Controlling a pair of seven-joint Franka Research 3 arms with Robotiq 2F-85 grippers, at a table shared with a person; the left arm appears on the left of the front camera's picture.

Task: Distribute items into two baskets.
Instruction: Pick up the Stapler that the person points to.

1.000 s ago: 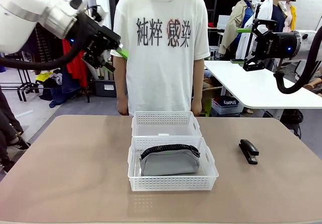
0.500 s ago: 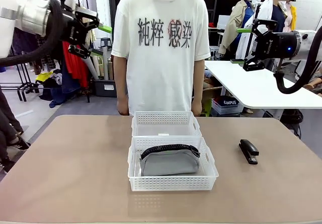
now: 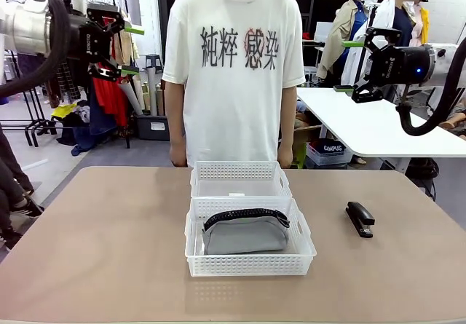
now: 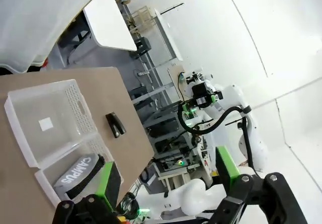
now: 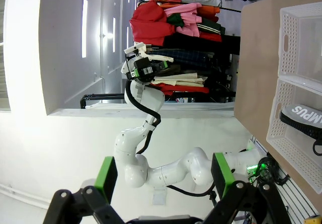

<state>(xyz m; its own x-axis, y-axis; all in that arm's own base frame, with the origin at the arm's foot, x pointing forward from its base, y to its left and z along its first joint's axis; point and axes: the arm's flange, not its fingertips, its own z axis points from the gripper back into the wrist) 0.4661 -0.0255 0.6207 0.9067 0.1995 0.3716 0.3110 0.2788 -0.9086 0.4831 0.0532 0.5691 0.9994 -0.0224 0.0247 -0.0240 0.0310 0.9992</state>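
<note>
Left arm [image 3: 29,29] has retreated toward clothes rack [image 3: 111,98]; tan table [image 3: 102,244] unchanged.

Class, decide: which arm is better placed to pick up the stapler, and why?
Probably right: the stapler lies right of the baskets, nearer the open right pincer than the left pincer.

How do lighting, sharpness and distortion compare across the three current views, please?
Front view: even light, sharp, a faint shadow on the table before the near basket. Left wrist view: tilted and wide-angle, yet the pouch print reads clearly; the white wall is washed out. Right wrist view: rolled sideways, with glare from the light strips.
</note>
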